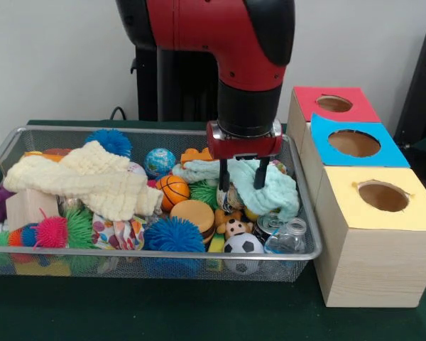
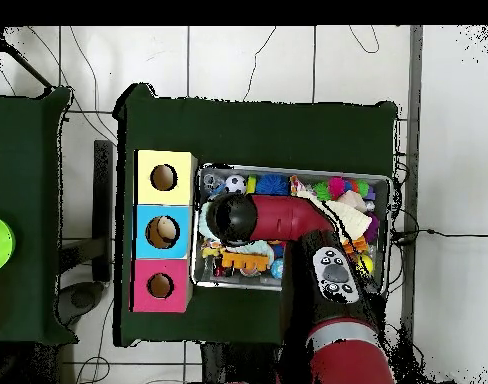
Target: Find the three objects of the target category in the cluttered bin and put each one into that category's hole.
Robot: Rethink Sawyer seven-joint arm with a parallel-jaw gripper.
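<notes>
The silver wire-mesh bin (image 1: 156, 255) is full of clutter; it also shows in the overhead view (image 2: 390, 215). My gripper (image 1: 241, 175) hangs open in the bin's right part, fingertips just above a mint green cloth (image 1: 280, 188) and nothing between them. A small brown-and-white animal figure (image 1: 234, 227) lies near the front, below the gripper. An orange animal figure (image 1: 196, 154) lies left of the gripper in the front view. I see no yellow duck. In the overhead view the arm (image 2: 278, 217) hides the gripper.
Three wooden boxes with round holes stand beside the bin: red top (image 1: 334, 104), blue top (image 1: 353, 143), yellow top (image 1: 382, 196). In the bin lie a cream cloth (image 1: 92, 181), spiky balls (image 1: 174, 236), a small basketball (image 1: 173, 189) and a football (image 1: 243, 248).
</notes>
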